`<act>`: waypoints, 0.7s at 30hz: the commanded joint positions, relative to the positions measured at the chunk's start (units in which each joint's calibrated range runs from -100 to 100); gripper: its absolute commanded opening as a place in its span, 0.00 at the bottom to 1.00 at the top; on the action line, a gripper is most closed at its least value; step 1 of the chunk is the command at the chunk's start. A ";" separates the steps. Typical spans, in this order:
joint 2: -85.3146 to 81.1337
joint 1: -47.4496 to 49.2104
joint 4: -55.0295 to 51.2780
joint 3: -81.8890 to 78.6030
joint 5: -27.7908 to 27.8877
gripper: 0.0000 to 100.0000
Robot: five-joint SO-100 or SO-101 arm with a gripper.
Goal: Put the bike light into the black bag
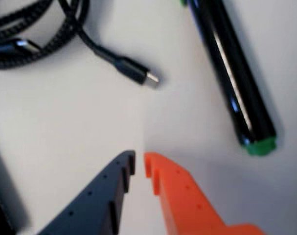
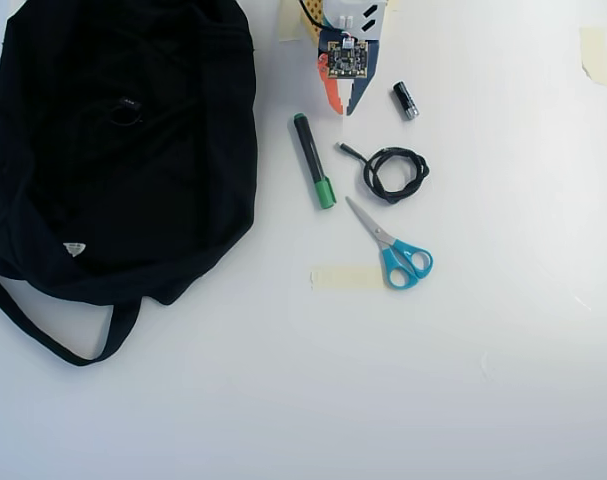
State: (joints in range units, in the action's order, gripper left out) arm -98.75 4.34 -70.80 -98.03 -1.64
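At the top edge of the worktop (image 2: 503,330), overhead view: tool (image 2: 344,108), empty, its orange and dark fingers drawn almost together with only a slit between the tips; the wrist view (image 1: 139,164) shows the same.

- Marker (image 2: 313,160), green-capped: just ahead of the tool, toward the bag.
- Cable (image 2: 394,175), coiled: ahead of the tool on the other side, with its plug (image 1: 138,73) nearest the tips.
- Cylinder (image 2: 405,100), silver-tipped: just beside the tool.
- Scissors (image 2: 393,250): beyond the cable.
- Bag (image 2: 183,200): well off to the tool's side, left in the overhead view.
- Light (image 2: 126,110): a faint ring on the bag's dark fabric, well apart from the tool; whether it lies on the bag or in an opening cannot be told.

Step, as judged: the light is delivered and the tool is clear of the bag. The next move calls only for a retreat to rest without sweeping the cylinder or marker.
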 commanded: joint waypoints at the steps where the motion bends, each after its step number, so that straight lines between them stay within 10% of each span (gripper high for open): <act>1: -0.91 0.08 -2.41 -1.25 -0.15 0.02; 21: -0.91 -0.22 -2.32 -1.25 0.17 0.02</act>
State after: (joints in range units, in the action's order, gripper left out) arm -98.75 4.34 -71.06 -98.03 -1.64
